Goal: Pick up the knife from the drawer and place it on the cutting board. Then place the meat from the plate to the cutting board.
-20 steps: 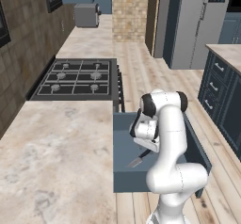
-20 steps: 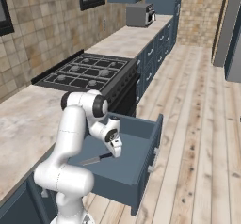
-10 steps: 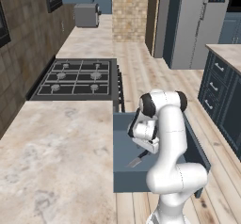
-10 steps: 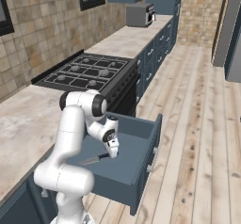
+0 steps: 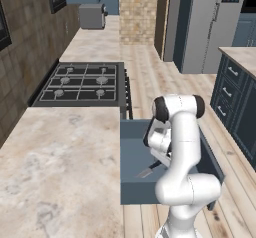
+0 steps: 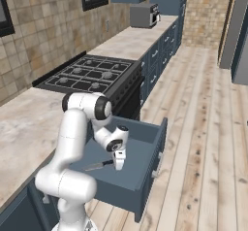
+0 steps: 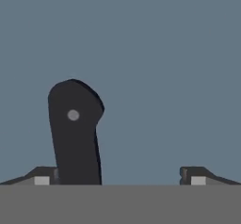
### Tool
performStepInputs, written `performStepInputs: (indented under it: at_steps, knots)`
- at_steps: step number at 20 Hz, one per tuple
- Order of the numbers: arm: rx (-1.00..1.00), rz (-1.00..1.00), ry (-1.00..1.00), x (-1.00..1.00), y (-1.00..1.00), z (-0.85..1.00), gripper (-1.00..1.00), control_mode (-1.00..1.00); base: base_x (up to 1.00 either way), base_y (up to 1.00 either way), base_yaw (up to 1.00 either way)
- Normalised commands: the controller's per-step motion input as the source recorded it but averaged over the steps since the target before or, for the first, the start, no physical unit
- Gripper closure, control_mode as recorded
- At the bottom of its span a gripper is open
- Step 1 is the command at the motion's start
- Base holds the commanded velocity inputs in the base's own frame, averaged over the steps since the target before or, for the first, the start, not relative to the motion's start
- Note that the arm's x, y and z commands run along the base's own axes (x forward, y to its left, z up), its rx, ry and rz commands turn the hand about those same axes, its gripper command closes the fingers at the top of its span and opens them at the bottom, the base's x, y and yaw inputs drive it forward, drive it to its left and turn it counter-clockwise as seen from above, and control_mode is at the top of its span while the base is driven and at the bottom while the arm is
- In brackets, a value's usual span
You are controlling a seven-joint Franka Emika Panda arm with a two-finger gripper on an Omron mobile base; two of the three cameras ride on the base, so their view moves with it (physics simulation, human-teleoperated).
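We had the gripper point(image 6: 118, 164) down inside the open drawer point(image 6: 140, 150), fingers pointing at its slate-blue floor. From the hand view, the two fingertips point(image 7: 41, 176) stood wide apart, nothing clamped between them. The knife point(image 7: 74, 131) lay flat on the drawer floor right below the hand, its black handle with one pale rivet running up beside the left-hand fingertip and just inside it; we could not tell whether that tip touched the handle. The other fingertip sat well clear on the far side, bare drawer floor between it and the handle. In the right base view, the knife's blade point(image 6: 92, 166) stretched away from the gripper toward the counter side. In the left base view, the gripper point(image 5: 161, 158) hung low in the drawer point(image 5: 131, 154), with the knife point(image 5: 149, 170) poking out just beside it. Behind the arm, beyond the drawer, sat the stove point(image 5: 82, 83).
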Motion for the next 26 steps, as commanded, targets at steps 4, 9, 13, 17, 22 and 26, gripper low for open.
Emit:
performStepInputs:
  at_steps: [4, 9, 13, 17, 22, 26]
  knots:
    - [0.05, -0.09, 0.15, -0.56, -0.31, -0.16, -1.00, -1.00, 0.00, 0.00, 0.00]
    - [0.00, 0.00, 0.16, -0.09, 0.00, -0.27, -1.00, -1.00, 0.00, 0.00, 0.00]
    - [0.00, -0.06, -0.12, 0.00, 0.26, 0.00, -1.00, -1.00, 0.00, 0.00, 0.00]
    - [0.00, -0.02, -0.05, 0.00, 0.31, -0.17, -1.00, -1.00, 0.00, 0.00, 0.00]
    - [0.00, -0.01, -0.01, -0.14, 0.26, -0.77, -1.00, -1.00, 0.00, 0.00, 0.00]
    - [0.00, 0.00, 0.00, 0.00, 0.31, -0.72, 1.00, -1.00, 0.00, 0.00, 0.00]
